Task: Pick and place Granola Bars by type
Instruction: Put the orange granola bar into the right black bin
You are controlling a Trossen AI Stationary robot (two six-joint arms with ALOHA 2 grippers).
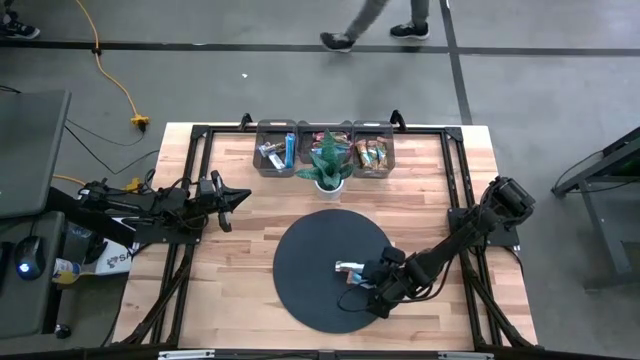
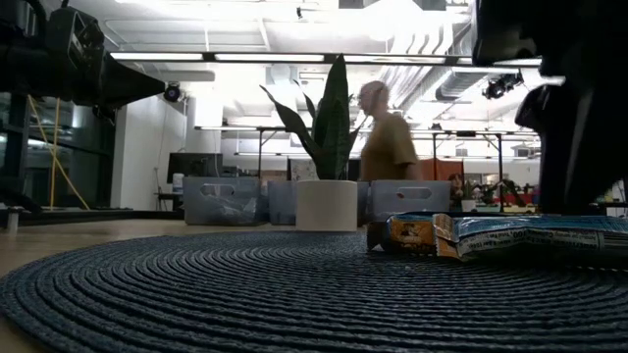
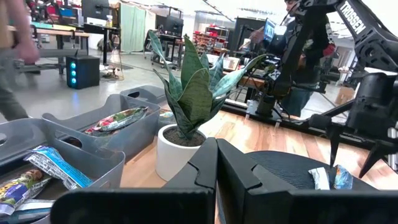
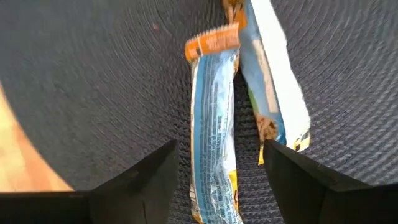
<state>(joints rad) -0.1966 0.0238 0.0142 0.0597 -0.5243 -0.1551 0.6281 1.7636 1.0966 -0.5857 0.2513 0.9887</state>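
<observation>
Two granola bars lie flat, side by side, on the round dark mat [image 1: 310, 290]: a blue-wrapped bar [image 4: 214, 124] and a white and blue one [image 4: 273, 81]. In the low view they show at the mat's right [image 2: 530, 235]. My right gripper [image 4: 217, 186] is open and slants down over them. Its fingers stand on either side of the blue bar's near end without touching it. My left gripper [image 3: 216, 168] is shut, held level above the table's left side [image 1: 235, 197], and holds nothing.
Three grey bins stand along the far edge. The left one [image 1: 276, 148] holds blue bars and the right one [image 1: 373, 148] brown and orange ones. A potted plant [image 1: 327, 160] stands in front of the middle bin. A person walks beyond the table [image 2: 388, 137].
</observation>
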